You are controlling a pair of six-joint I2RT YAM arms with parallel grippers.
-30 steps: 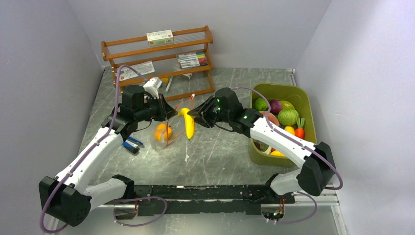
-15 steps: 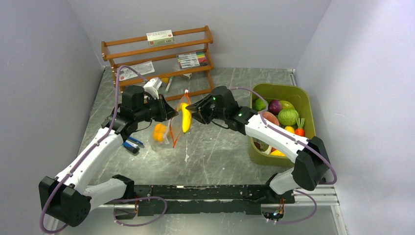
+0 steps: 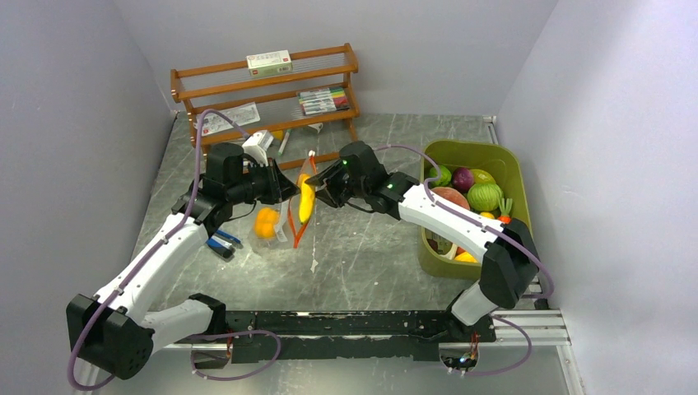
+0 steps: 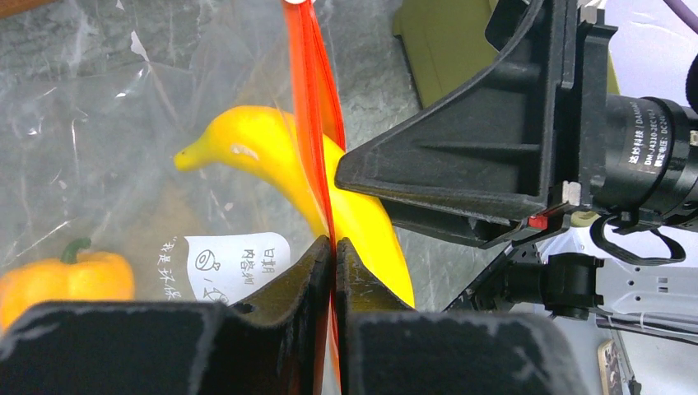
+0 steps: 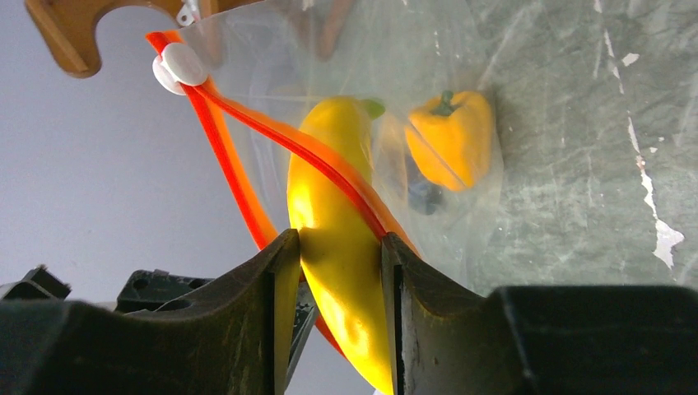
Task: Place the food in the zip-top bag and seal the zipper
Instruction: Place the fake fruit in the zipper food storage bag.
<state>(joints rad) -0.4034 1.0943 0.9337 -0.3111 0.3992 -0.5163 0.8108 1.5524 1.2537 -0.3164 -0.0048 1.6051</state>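
Across the lower two thirds of the top view lies the grey marbled desk point(image 3: 370, 263), with the two arms meeting just above the frame's centre. The left arm point(image 3: 156, 255) reaches up from the lower left and the right arm point(image 3: 444, 218) from the lower right. At the right edge sits an olive-green bin point(image 3: 514, 177) holding more of the food point(image 3: 484, 196). At the upper left stands a wooden rack point(image 3: 263, 86).

Between the two wrists hangs the zip-top bag point(image 3: 280, 222), clear and crinkled. The left jaws are pressed nearly together on the zipper point(image 4: 309, 99), pinching the red-orange strip at the bag's mouth. In the right wrist view the two halves of the strip spread apart into a loop.

The right jaws are parted to the banana's point(image 5: 342, 247) width and clamp its middle. The banana passes through that loop, its upper end seen behind the clear plastic and its lower end outside the mouth. An orange pepper point(image 5: 451, 136) lies inside the bag, just right of the banana in that view. A small white slider point(image 5: 179, 64) sits at the zipper's upper-left end.
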